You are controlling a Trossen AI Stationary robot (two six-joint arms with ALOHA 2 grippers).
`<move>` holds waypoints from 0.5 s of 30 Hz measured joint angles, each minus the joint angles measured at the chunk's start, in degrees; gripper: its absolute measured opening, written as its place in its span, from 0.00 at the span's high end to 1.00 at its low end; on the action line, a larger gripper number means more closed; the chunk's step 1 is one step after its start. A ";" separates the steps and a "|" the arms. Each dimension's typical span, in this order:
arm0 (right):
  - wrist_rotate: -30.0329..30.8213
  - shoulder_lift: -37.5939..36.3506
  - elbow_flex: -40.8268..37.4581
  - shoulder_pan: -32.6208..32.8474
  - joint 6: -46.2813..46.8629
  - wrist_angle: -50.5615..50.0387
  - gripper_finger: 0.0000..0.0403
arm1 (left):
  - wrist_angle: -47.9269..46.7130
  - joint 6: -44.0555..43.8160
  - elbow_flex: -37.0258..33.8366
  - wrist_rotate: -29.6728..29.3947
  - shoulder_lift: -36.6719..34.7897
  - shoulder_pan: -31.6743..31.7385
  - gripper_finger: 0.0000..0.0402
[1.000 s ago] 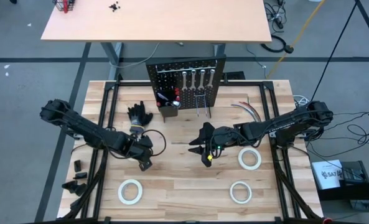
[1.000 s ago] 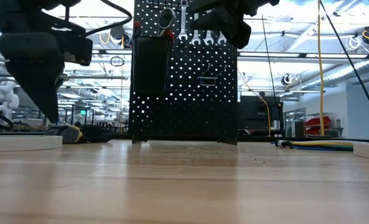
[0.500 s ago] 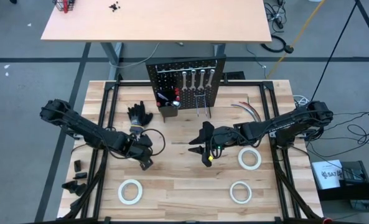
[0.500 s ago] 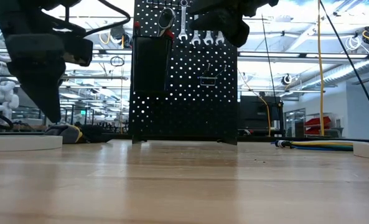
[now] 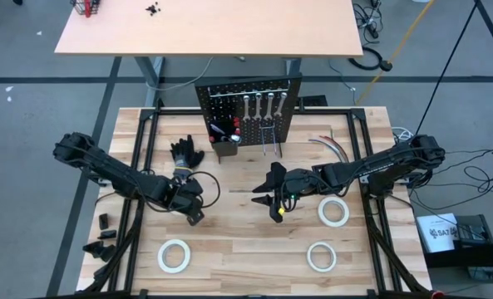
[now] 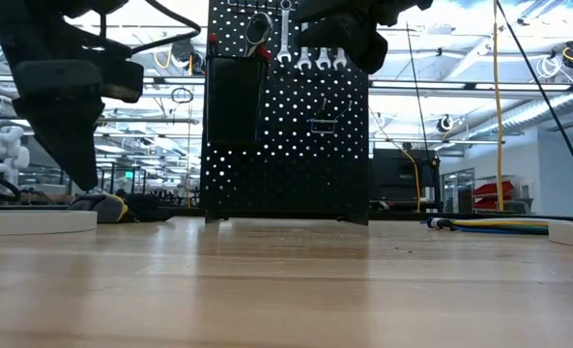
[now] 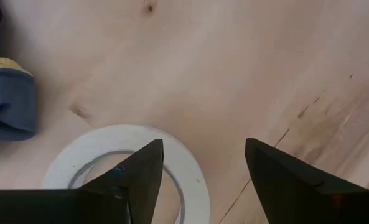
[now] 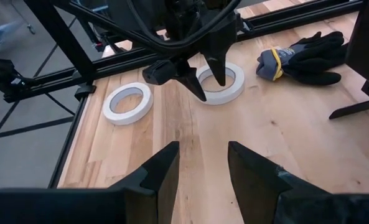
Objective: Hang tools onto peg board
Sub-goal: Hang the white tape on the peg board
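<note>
Tape roll [image 7: 128,163] lay flat on my worktop [image 7: 234,74], directly beneath my left hand [image 7: 203,177] (fingers spread wide, gripping nothing); my right hand [image 5: 277,203] hovered half-open and empty before the peg board [image 5: 248,112].

Three white tape rolls [image 5: 173,256] lie on the table [image 5: 246,249]: at 7 o'clock, 5 o'clock [image 5: 322,256] and 4 o'clock [image 5: 333,212]. One peg board [image 5: 248,124] at 12 o'clock carries four silver wrenches [image 5: 258,106]. One bundle of black gloves [image 5: 186,152] sits at 10 o'clock.
</note>
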 joint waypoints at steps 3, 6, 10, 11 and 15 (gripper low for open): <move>0.00 0.00 0.00 0.02 0.06 0.00 0.67 | 0.01 -0.03 0.01 0.02 0.00 -0.13 0.43; -0.04 0.00 0.00 0.02 0.61 -0.02 0.67 | -0.13 -0.02 0.01 1.31 0.00 -0.17 0.43; -0.05 0.00 0.00 0.14 0.95 -0.02 0.67 | 0.00 -0.09 -0.68 3.63 0.00 -0.20 0.43; -0.07 0.00 0.00 0.23 0.98 -0.02 0.67 | -0.04 -0.08 -1.28 4.35 0.00 -0.20 0.43; -0.38 0.00 0.00 0.54 2.62 -0.10 0.67 | 1.00 -2.88 -4.43 5.46 0.00 -0.20 0.43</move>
